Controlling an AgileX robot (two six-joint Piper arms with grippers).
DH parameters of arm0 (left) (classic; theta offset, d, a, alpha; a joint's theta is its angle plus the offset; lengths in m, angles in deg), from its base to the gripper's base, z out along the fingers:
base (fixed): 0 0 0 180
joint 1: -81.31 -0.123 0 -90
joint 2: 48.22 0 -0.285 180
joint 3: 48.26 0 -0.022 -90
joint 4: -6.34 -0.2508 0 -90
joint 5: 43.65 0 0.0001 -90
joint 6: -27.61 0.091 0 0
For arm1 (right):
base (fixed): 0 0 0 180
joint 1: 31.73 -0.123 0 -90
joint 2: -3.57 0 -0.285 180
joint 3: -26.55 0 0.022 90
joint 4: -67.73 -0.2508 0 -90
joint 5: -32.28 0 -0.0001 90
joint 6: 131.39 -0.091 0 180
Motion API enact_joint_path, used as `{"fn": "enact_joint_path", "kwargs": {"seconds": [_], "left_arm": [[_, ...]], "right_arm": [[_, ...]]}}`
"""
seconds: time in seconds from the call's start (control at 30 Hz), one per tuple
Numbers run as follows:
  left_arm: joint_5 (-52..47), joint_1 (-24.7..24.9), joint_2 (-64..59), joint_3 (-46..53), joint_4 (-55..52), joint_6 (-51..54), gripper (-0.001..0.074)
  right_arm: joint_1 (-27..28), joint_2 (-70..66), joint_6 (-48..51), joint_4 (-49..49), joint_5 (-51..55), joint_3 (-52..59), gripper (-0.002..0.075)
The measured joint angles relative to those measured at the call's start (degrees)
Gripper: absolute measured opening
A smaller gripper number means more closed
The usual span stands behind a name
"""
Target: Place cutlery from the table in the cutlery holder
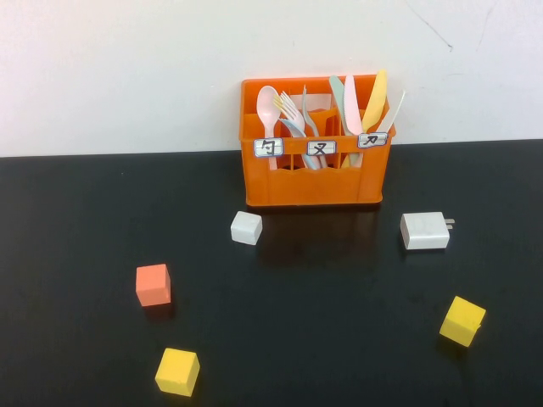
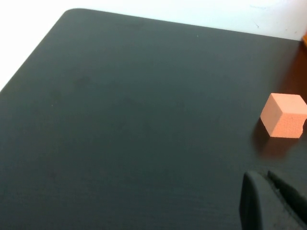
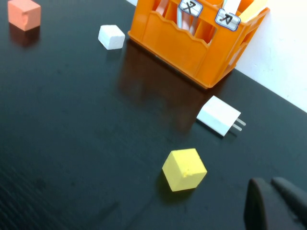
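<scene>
The orange cutlery holder (image 1: pixel 312 174) stands at the back of the black table (image 1: pixel 85 220), against the wall. The pale pink spoon (image 1: pixel 268 106) stands in its left compartment. The light grey fork (image 1: pixel 291 110) stands in the middle one with other cutlery. Pastel knives (image 1: pixel 374 99) fill the right one. No cutlery lies on the table. Neither arm shows in the high view. My left gripper (image 2: pixel 263 176) is shut and empty above bare table near the orange cube (image 2: pixel 284 115). My right gripper (image 3: pixel 270 182) is shut and empty, near a yellow cube (image 3: pixel 184 169), with the holder (image 3: pixel 192 48) beyond.
A white cube (image 1: pixel 246 227) and a white charger block (image 1: pixel 424 230) lie in front of the holder. An orange cube (image 1: pixel 153 284) and a yellow cube (image 1: pixel 177 371) sit front left. Another yellow cube (image 1: pixel 462 320) sits front right.
</scene>
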Motion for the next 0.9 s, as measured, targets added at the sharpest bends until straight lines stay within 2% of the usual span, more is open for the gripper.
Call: {"fn": "enact_joint_path", "kwargs": {"seconds": [0.9], "left_arm": [[-1.00, 0.00, 0.00, -0.21, 2.73, 2.83, -0.0001]], "right_arm": [[0.00, 0.00, 0.00, 0.00, 0.00, 0.00, -0.0002]]}}
